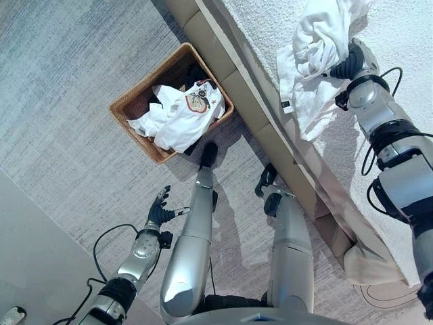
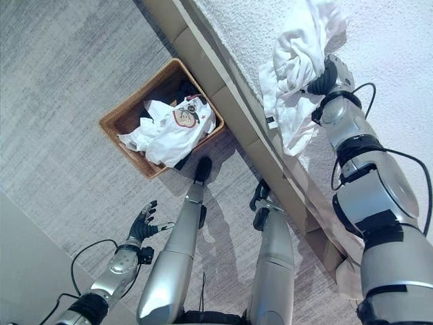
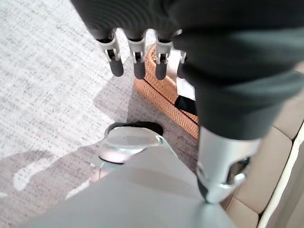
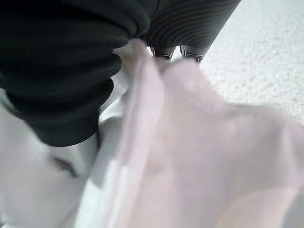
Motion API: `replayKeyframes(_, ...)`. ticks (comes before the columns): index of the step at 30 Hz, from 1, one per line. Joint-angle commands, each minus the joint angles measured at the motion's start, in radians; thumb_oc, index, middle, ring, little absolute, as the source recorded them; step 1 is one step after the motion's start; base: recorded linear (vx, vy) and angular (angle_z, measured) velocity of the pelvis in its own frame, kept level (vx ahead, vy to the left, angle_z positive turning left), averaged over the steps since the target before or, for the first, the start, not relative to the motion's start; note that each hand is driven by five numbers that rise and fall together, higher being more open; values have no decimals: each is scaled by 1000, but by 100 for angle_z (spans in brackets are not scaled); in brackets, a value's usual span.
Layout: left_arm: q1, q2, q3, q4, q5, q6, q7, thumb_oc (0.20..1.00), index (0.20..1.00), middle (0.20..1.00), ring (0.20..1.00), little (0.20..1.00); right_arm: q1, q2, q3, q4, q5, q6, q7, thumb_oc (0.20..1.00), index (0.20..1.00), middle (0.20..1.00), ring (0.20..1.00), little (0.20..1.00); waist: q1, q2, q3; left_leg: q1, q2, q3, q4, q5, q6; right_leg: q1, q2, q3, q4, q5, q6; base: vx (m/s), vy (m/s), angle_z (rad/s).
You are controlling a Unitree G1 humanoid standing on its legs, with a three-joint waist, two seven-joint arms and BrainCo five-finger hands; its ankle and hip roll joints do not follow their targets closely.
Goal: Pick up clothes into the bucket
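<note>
White garment [image 1: 312, 54]: soft, light, limp cloth, likely to drape and trail, so best taken by a bunched fold near its middle, not by a loose hem. It is bunched over the right hand [image 1: 348, 64] above the white bed [image 1: 406, 27], with folds hanging below; the fingers are buried in the cloth, so their closure cannot be told. Left hand [image 1: 160, 211] hangs low with fingers relaxed and empty, the wicker basket [image 1: 135, 101] of white clothes [image 1: 183, 115] on the carpet just past its fingertips.
</note>
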Motion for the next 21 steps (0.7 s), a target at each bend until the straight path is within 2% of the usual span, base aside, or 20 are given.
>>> replayKeyframes(1,21,-36,-16,-14,-24,-8,-13,1000,1000,1000,1000,1000,26,-56,61,-82,39,-24,2,200,200,200,200,200,-29,57,-13,-6,-15,38,55,-68,39,64,15,36,-111,50,56,0,0,0)
replayKeyframes(5,18,-40,-6,-10,-18,-9,2,1000,1000,1000,1000,1000,39,-94,23,-237,56,-37,-63,200,200,200,200,200,-40,42,-13,4,-12,42,48,-66,37,73,22,43,-122,53,56,-21,7,-1)
replayKeyframes(6,10,-40,10,-13,-6,-11,14,1000,1000,1000,1000,1000,51,-134,-19,-366,54,-49,-107,200,200,200,200,200,-51,31,-13,-12,-10,46,35,-33,37,60,23,37,-147,94,52,0,0,0)
replayKeyframes(7,22,-42,6,-11,-6,-11,14,1000,1000,1000,1000,1000,64,-131,-17,-367,54,-49,-107,200,200,200,200,200,-50,30,-13,16,-8,47,44,-67,36,83,25,45,-134,61,59,-86,29,-5)
replayKeyframes(8,13,-39,18,-17,2,-12,19,1000,1000,1000,1000,1000,70,-156,-53,-442,58,-55,-128,200,200,200,200,200,-55,24,-13,-3,-8,49,36,-35,37,67,26,40,-152,95,52,-14,10,-4)
replayKeyframes(9,15,-40,28,-18,6,-13,23,1000,1000,1000,1000,1000,86,-174,-76,-497,57,-61,-138,200,200,200,200,200,-62,20,-13,4,-7,51,35,-36,38,76,27,42,-159,98,53,-92,35,-7)
replayKeyframes(11,23,-37,41,-25,17,-19,26,1000,1000,1000,1000,1000,132,-208,-132,-614,50,-76,-164,200,200,200,200,200,-71,9,-13,26,-1,58,41,-45,40,95,31,47,-160,98,55,-28,40,-6)
replayKeyframes(12,32,-31,53,-32,27,-19,25,1000,1000,1000,1000,1000,168,-253,-174,-724,12,-81,-178,200,200,200,200,200,-80,-3,-13,55,5,69,57,-62,44,123,38,59,-162,97,58,-19,55,-10)
replayKeyframes(13,33,-30,52,-33,27,-19,25,1000,1000,1000,1000,1000,172,-253,-177,-727,11,-80,-178,200,200,200,200,200,-78,-3,-13,55,6,70,57,-63,44,124,39,59,-163,97,58,-17,62,-17)
replayKeyframes(14,43,-23,69,-44,39,-20,21,1000,1000,1000,1000,1000,209,-300,-214,-817,-23,-89,-182,200,200,200,200,200,-91,-17,-13,93,15,85,76,-84,48,159,47,77,-164,96,62,-6,41,-28)
replayKeyframes(16,48,-20,75,-44,43,-20,19,1000,1000,1000,1000,1000,240,-320,-236,-854,-27,-94,-181,200,200,200,200,200,-92,-23,-13,113,20,93,85,-92,51,178,51,84,-166,96,62,-5,33,-41)
replayKeyframes(17,56,-17,88,-47,56,-17,17,1000,1000,1000,1000,1000,282,-355,-280,-913,-25,-104,-184,200,200,200,200,200,-102,-31,-13,173,29,105,83,-104,52,233,57,93,-175,92,66,-1,9,-34)
replayKeyframes(21,62,3,100,-69,81,-17,6,1000,1000,1000,1000,1000,357,-390,-350,-987,-25,-119,-173,200,200,200,200,200,-112,-40,-13,278,38,121,68,-119,56,327,67,110,-201,92,69,22,15,-29)
